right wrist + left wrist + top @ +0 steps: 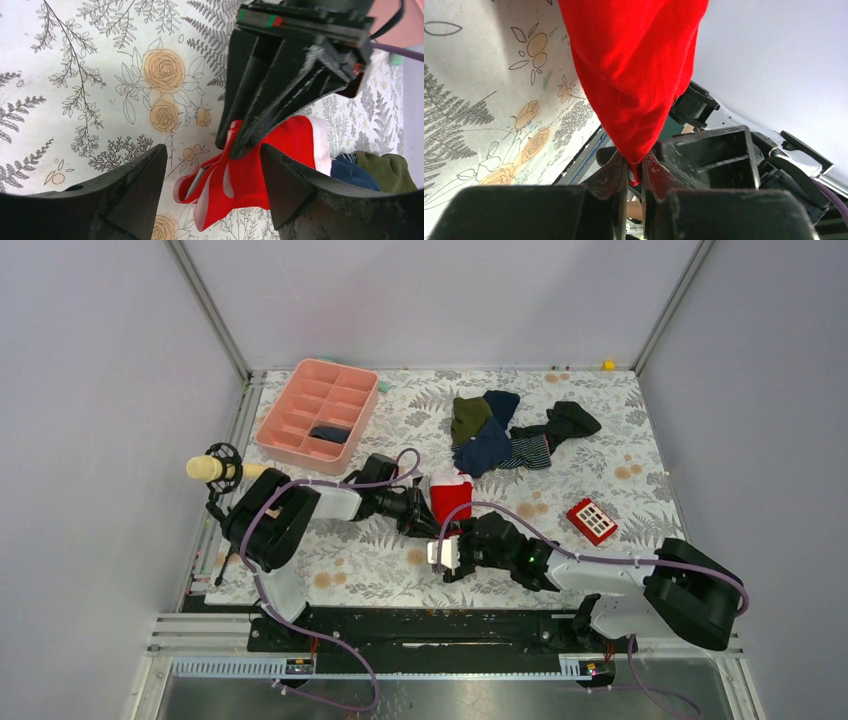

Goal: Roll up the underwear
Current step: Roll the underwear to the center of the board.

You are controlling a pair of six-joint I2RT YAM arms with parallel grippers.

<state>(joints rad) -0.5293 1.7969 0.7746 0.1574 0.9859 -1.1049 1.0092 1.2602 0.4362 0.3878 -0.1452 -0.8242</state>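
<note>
The red underwear (450, 496) with white trim lies at the middle of the floral table. My left gripper (428, 521) is shut on its near edge; in the left wrist view the red cloth (634, 75) hangs from a pinched fold between the fingers (613, 176). My right gripper (440, 554) is open and empty, just in front of the garment. In the right wrist view the underwear (280, 165) lies between and beyond my open fingers (135, 195), with the left gripper (237, 149) clamped on it.
A pink divided tray (318, 410) with a dark item stands at the back left. A pile of navy, olive and striped garments (500, 430) lies behind the underwear. A small red box (591, 521) sits on the right.
</note>
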